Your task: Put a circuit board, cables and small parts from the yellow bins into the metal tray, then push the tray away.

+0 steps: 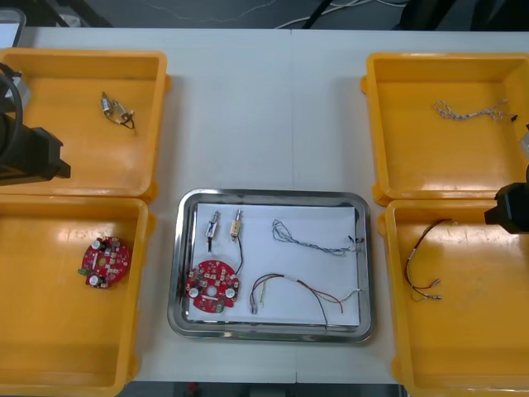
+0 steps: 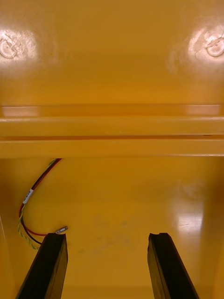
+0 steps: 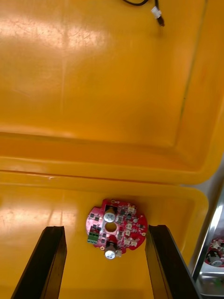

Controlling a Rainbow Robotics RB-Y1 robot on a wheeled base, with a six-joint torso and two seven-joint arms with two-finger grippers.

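Observation:
The metal tray (image 1: 269, 196), white inside, lies between the yellow bins. In it are a red circuit board (image 1: 213, 287), two small metal parts (image 1: 225, 225) on black leads, a blue and white cable (image 1: 314, 238) and a red and yellow cable (image 1: 302, 294). My left gripper (image 3: 105, 229) is open, high over the near left bin (image 1: 50, 331), where another circuit board (image 3: 114, 229) lies far below between its fingers. My right gripper (image 2: 106, 236) is open over the near right bin (image 1: 471, 347), beside a red and yellow cable (image 2: 32, 205).
The far left bin (image 1: 74, 157) holds small metal parts (image 1: 116, 112). A blue and white cable (image 1: 469, 110) lies in the far right bin (image 1: 446, 157). Bare table stretches beyond the tray between the far bins.

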